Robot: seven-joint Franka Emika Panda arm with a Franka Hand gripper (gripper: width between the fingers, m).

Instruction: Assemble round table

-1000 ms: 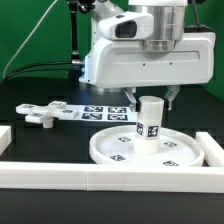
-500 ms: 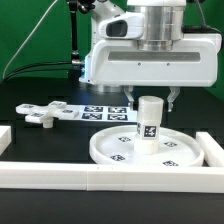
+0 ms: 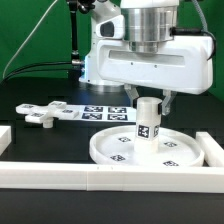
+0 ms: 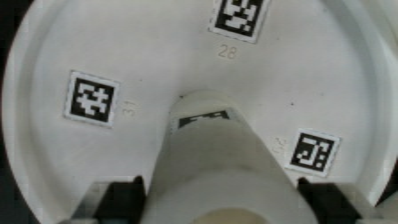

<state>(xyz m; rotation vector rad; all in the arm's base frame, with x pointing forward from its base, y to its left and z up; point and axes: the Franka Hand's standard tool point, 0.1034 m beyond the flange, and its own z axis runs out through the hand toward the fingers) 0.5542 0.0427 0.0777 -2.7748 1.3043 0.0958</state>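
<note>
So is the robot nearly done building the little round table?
About halfway, it seems. Done: the post stands upright in the middle of the round disc. In hand: the gripper is closed on the post's top, with its fingers pressed against both sides in the wrist view. Left: the cross piece lies by itself off to the exterior view's left, apart from the disc and not yet fitted on the post.
</note>
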